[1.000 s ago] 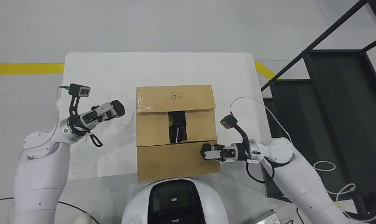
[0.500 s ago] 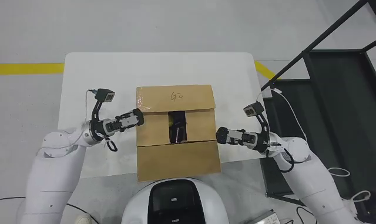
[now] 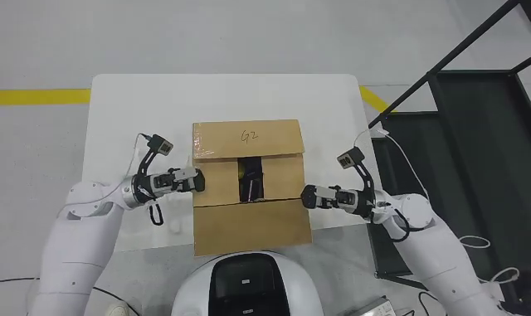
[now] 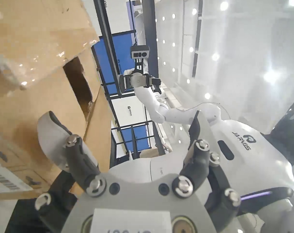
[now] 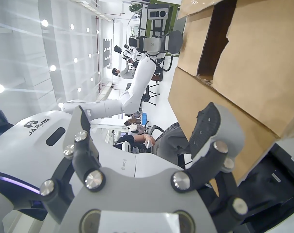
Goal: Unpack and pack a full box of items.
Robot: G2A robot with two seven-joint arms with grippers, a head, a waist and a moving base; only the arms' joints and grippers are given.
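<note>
Starting nearest the robot, the box (image 3: 249, 226) sits in the middle of the white table (image 3: 133, 109), its near flap folded open toward the robot. About level with that flap's inner edge, the two grippers flank the box. The left gripper (image 3: 197, 181), which a second ago hung well off to the side, has swung in to the box's left edge. Its fingers (image 4: 55, 132) are spread apart with nothing between them, one lying close against the cardboard wall. The right gripper (image 3: 305, 196) has left the near right corner, pulled outward, then edged back in to the right edge. Its fingers (image 5: 206, 127) are likewise apart and empty, one just beside the cardboard. Between the two grippers, a narrow gap in the middle of the lid shows dark items (image 3: 250, 182) packed inside. Farther off, the far flap lies flat over the top. The box itself has not shifted. Both arms look lined up to catch the side flaps, so the unpacking seems barely begun: only the near flap is open and nothing is out.
</note>
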